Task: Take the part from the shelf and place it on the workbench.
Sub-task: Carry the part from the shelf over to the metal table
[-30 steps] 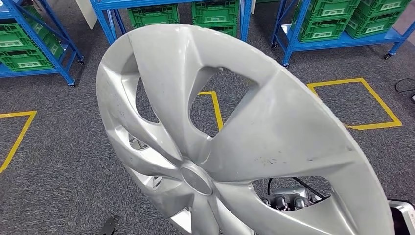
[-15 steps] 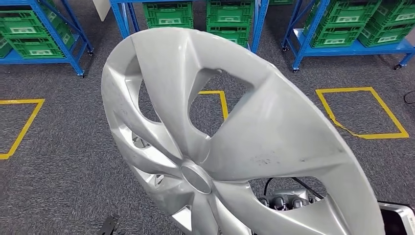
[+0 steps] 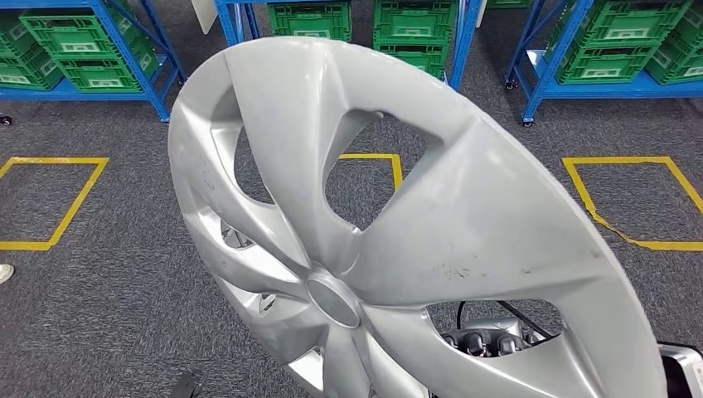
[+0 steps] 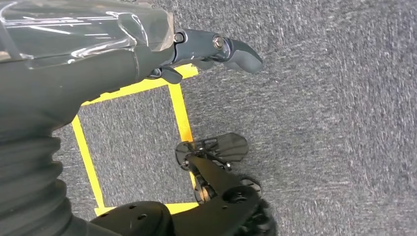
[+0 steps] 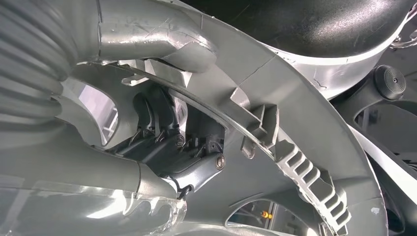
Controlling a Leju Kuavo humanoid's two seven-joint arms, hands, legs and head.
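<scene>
The part is a large silver wheel cover [image 3: 464, 224] with spoke-shaped openings, held up tilted close in front of the head camera. My right hand [image 3: 485, 340] shows through a lower opening, behind the cover. In the right wrist view its dark fingers [image 5: 167, 140] hook round the ribbed inner rim of the wheel cover [image 5: 305, 113] and grip it. My left hand [image 4: 98, 59] hangs over the grey carpet with nothing in it, its thumb sticking out.
Blue shelves with green crates [image 3: 406, 25] line the far side of the room. Yellow tape squares [image 3: 50, 199] [image 3: 638, 199] mark the grey carpet on both sides. One more yellow tape square [image 4: 182, 113] lies on the floor under the left hand.
The whole background has slid to the right in the picture, so the camera has turned left. The wheel cover stays in the same place in my view, still held by the right hand.
</scene>
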